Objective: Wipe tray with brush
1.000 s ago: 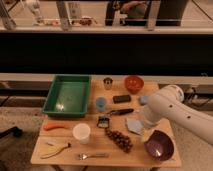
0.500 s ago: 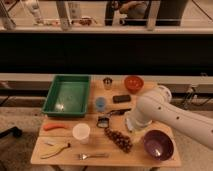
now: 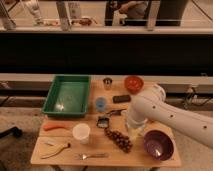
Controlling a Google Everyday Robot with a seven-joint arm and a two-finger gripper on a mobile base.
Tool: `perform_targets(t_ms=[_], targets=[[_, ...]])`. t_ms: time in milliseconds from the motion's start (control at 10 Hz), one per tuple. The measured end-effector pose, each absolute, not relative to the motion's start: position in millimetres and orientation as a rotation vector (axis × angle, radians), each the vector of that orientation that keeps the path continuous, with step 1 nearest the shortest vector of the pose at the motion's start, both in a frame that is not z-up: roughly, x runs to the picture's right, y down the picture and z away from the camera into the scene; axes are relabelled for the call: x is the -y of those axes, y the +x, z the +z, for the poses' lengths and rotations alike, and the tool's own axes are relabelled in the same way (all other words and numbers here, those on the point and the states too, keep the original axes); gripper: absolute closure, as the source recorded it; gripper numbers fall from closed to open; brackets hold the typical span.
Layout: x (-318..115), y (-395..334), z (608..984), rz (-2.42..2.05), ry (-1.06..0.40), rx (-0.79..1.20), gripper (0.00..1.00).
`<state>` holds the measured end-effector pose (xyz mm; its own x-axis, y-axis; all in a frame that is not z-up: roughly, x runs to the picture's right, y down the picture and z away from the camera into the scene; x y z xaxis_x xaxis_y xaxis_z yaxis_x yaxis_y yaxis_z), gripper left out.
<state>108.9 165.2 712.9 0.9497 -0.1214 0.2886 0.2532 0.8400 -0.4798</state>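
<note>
Tray: green, at about 10 o'clock on the table, sitting flat with nothing in it that I can make out; no tool touches it.
Brush: near the table's centre, lying flat, dark square head at 7 o'clock and thin black handle running off toward 2 o'clock; well apart from the tray, at its 4 o'clock.
Gripper: at the end of the white arm, pointing down over the table just beside the brush, at its 3 o'clock; whether it is spread or pressed together cannot be told, and it does not appear to hold anything.
Just changed: over the last second the arm has swung in from the 3 o'clock edge toward the centre, and in the last half second it has slowed and dropped closer to the brush handle.
Meaning for the task: judged as the reach for the brush; pick-up not yet done, wiping not begun.
Neighbours to mind: blue cup at the brush's 12 o'clock, black block at 1 o'clock, grapes at 5 o'clock.
</note>
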Motion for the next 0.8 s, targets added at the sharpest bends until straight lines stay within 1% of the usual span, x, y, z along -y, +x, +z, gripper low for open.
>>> perform_targets(t_ms=[300,600,800], targets=[[-142.2,110.3,725.1,-0.178,-0.51,0.284,0.2],[-130.1,107.2,750.8,-0.177,-0.512,0.329,0.2],[-125.7,90.0,767.1,-0.188,-0.515,0.361,0.2]])
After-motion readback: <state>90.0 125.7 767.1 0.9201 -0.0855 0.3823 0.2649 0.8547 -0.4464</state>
